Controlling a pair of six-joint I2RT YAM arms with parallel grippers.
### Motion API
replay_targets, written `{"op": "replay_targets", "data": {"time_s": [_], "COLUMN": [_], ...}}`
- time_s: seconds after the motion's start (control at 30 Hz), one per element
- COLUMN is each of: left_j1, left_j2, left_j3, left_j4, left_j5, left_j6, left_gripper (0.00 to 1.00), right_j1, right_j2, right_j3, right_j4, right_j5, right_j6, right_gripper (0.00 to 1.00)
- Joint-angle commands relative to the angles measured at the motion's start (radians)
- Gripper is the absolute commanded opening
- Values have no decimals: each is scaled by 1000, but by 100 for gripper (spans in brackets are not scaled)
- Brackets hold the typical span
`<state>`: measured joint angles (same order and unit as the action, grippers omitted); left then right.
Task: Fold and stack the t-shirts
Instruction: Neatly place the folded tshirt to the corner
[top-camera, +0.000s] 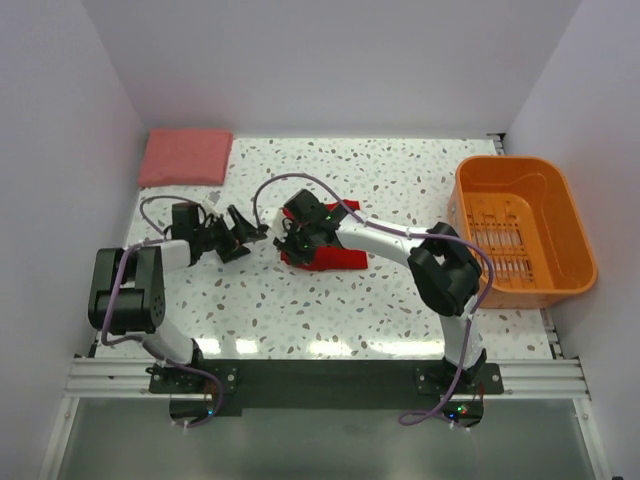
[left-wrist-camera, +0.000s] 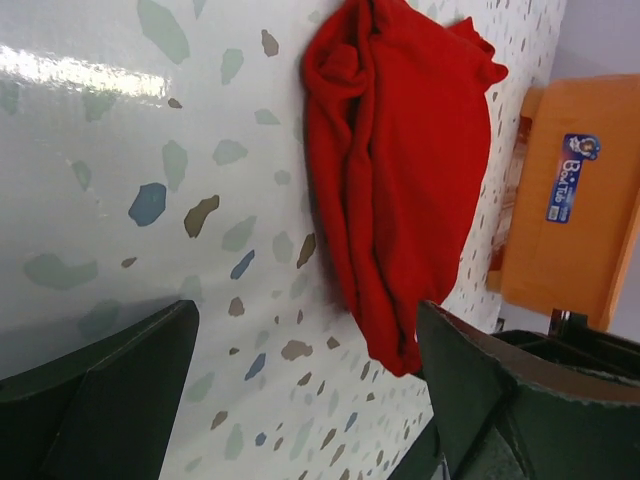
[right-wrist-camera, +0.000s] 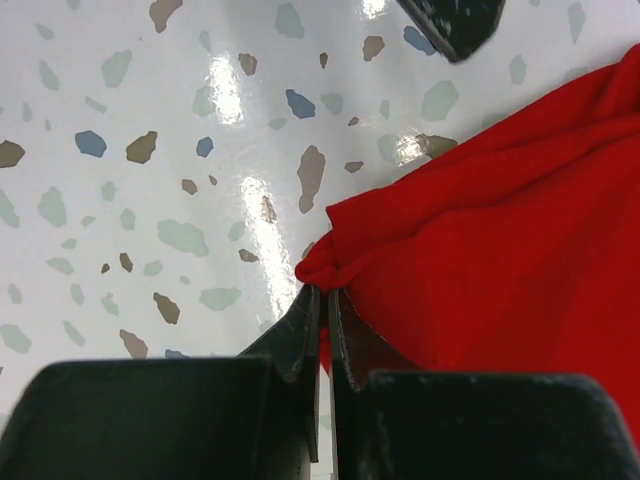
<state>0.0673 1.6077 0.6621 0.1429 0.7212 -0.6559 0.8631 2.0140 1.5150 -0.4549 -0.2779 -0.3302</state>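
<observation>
The table (top-camera: 420, 190) is a glossy white top flecked with grey, blue and brown chips, and the overhead lights show on it as bright streaks near the front edge. Plain white walls (top-camera: 350, 60) close it in at the back and on both sides. A metal rail (top-camera: 330, 372) with a dark plate runs along the near edge, where both arms are bolted. The red shirt (top-camera: 325, 258) lies folded in a roughly flat, creased rectangle near the middle of the table. The right gripper (right-wrist-camera: 322, 300) has its fingers pressed together on a folded edge of that red cloth, pinching a small ridge of it just above the table top. The left gripper (top-camera: 250, 237) stands spread wide just beside the left end of the red shirt, with nothing between its fingers and bare table showing under the gap. Whether it touches the table cannot be told. The pink shirt (top-camera: 185, 157) rests folded in a flat rectangle in the far left corner against the walls, well apart from both grippers. An orange basket (top-camera: 510, 172) with a slatted floor sits at the right side of the table, its outer side overhanging the edge, and a blue label (left-wrist-camera: 572, 175) is stuck on its side. Purple cables (top-camera: 300, 182) loop along both arms.
</observation>
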Motion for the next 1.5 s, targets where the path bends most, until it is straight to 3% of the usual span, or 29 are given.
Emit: {"op": "replay_targets", "data": {"time_s": [0.0,0.27,0.53,0.73,0.93,0.97,1.03,1.07,1.1,1.2,1.3,1.37,1.47], "left_j1": [-24,-159,-225,-250,-253,-253,-251,-250,-248,-239,-222,-215,-187], "left_j2": [55,205,287,316,347,347,344,342,345,377,440,474,523], "left_j3": [-15,24,76,140,200,208,255,284,359,524,707,807,971], "left_j4": [217,356,317,336,333,322,279,177,115,-110,-331,-472,-557], "left_j5": [12,-6,-83,-118,-103,-100,-95,-101,-114,-164,-203,-226,-243], "left_j6": [-193,-362,-476,-521,-533,-528,-475,-437,-341,-133,60,198,352], "left_gripper": [94,93,89,72,43,34,22,5,0,0,0,0,0], "right_j1": [1,2,1,5,8,8,5,2,-4,-50,-117,-170,-231], "right_j2": [-61,-35,8,25,28,29,25,20,5,-27,-55,-70,-110], "right_j3": [19,92,166,175,160,163,166,166,165,169,183,175,148], "right_j4": [38,48,68,84,96,91,82,72,64,38,-30,-71,-105], "right_j5": [-66,-87,-87,-109,-103,-101,-98,-86,-81,-78,-76,-64,-60], "right_j6": [23,59,83,118,112,112,114,114,121,172,177,169,140], "right_gripper": [0,0,0,0,0,0,8,14,31,58,73,76,87]}}
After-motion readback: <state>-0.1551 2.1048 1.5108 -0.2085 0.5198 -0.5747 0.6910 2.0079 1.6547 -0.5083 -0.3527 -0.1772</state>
